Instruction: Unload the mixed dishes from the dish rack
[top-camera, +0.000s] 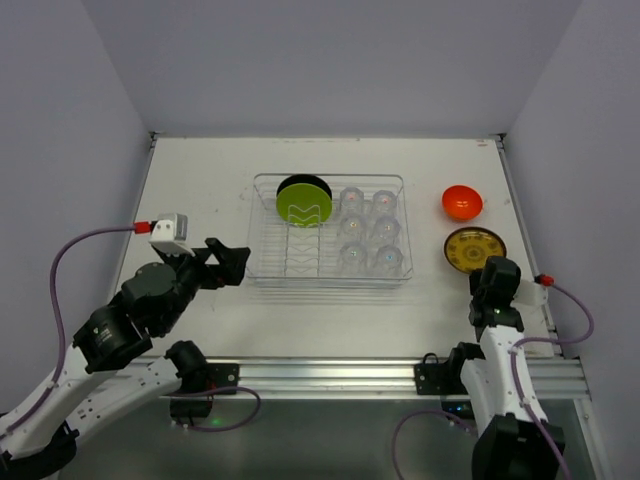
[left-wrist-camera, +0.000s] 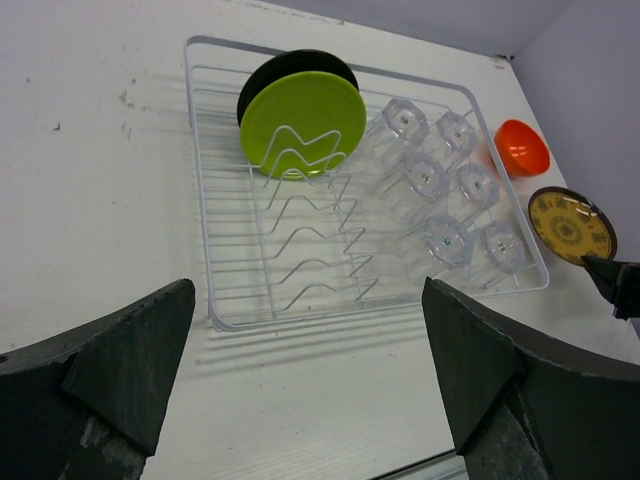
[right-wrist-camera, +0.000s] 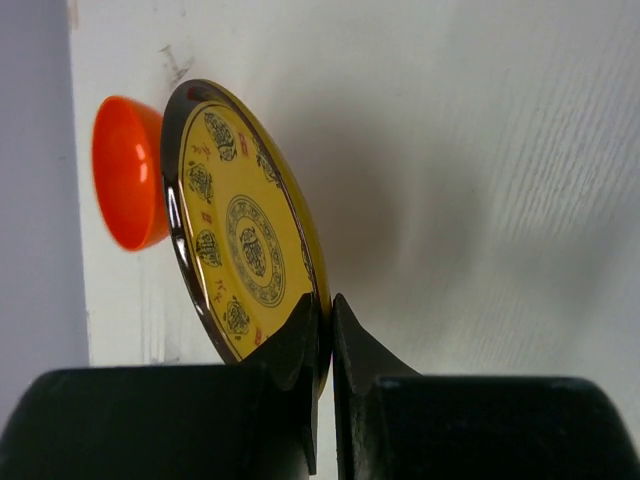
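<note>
Unloading is partly complete. Two items are already lying outside the dish rack (top-camera: 330, 177), on the table (top-camera: 200, 180) to its right: the orange bowl (top-camera: 462, 202) is sitting near the far right edge, and the amber plate (top-camera: 473, 248) is lying just in front of it, apart from the bowl. The right gripper (right-wrist-camera: 325, 330) is clenching the near rim of the amber plate, fingers pinched together over its edge; whether the plate is fully resting on the table cannot be told. Eight items are waiting in the rack: the lime-green plate (top-camera: 304, 203) and the black plate behind it are standing upright in ribbed slots at the far left, and the six clear cups (top-camera: 385, 203) are sitting in two columns on the right side. The left gripper (top-camera: 228, 264) is hovering over the table just beside the rack's near left corner, fully released and gripping nothing. By this judgement, the task is less than one-third done.
</note>
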